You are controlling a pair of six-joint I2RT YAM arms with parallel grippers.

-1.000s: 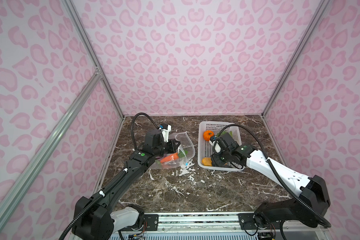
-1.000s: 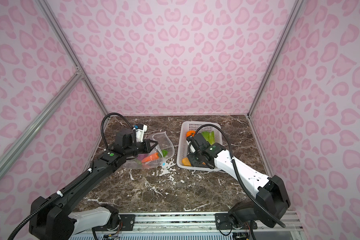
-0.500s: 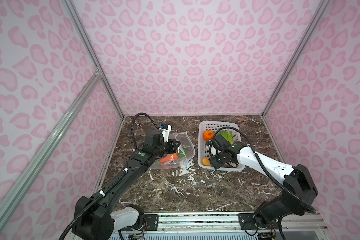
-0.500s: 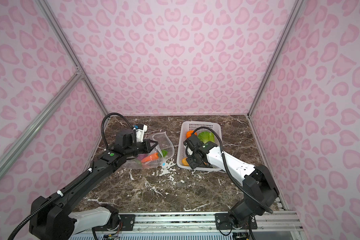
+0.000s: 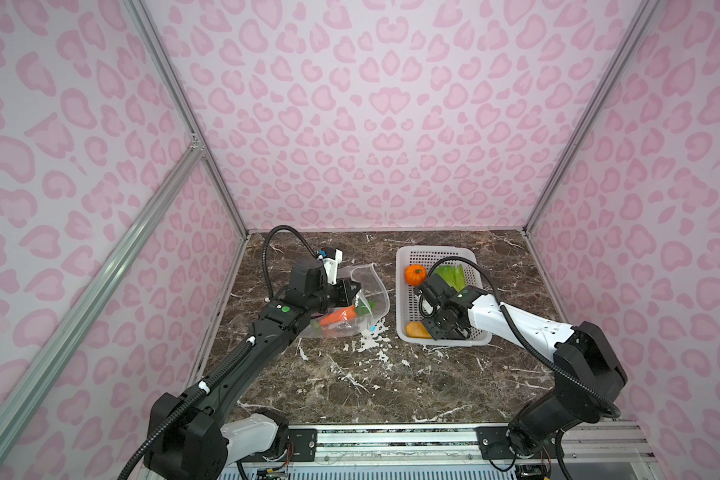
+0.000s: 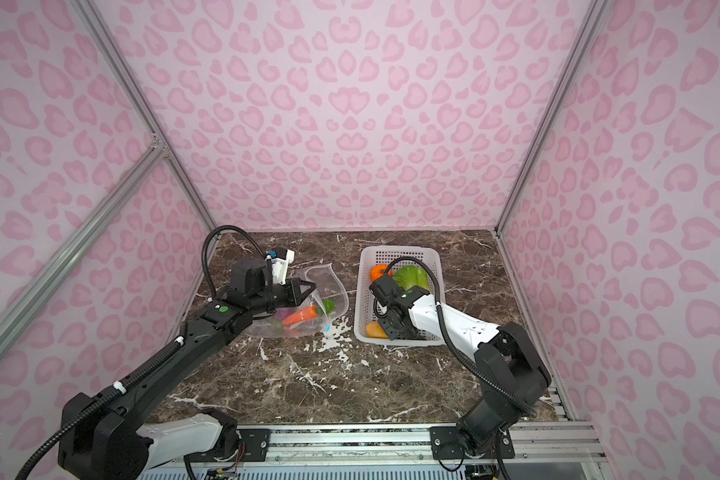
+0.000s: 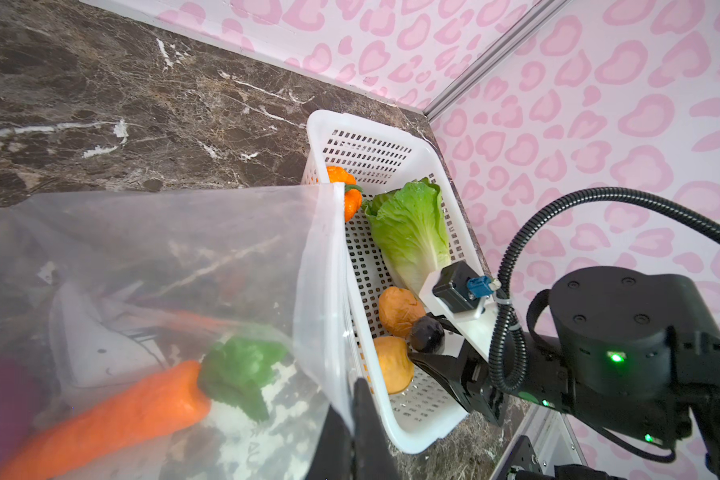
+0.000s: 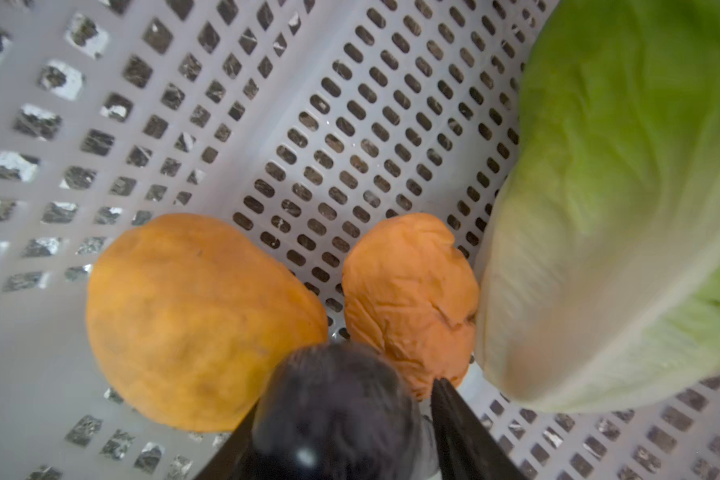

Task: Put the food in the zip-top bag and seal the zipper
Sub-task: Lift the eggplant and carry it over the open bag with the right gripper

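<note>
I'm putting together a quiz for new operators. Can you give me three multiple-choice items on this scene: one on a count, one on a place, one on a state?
1. How many yellow-orange pieces lie in the basket?
A) one B) two C) four
2. Where does the carrot lie?
A) in the basket B) inside the zip-top bag C) outside both
3. How do the left gripper jaws stand?
A) wide open B) shut on nothing, clear of the bag C) shut on the bag's edge

Answers:
1 B: two lie side by side next to the cabbage.
2 B: the carrot shows through the clear film.
3 C: the jaws pinch the bag's rim, holding its mouth up.
</note>
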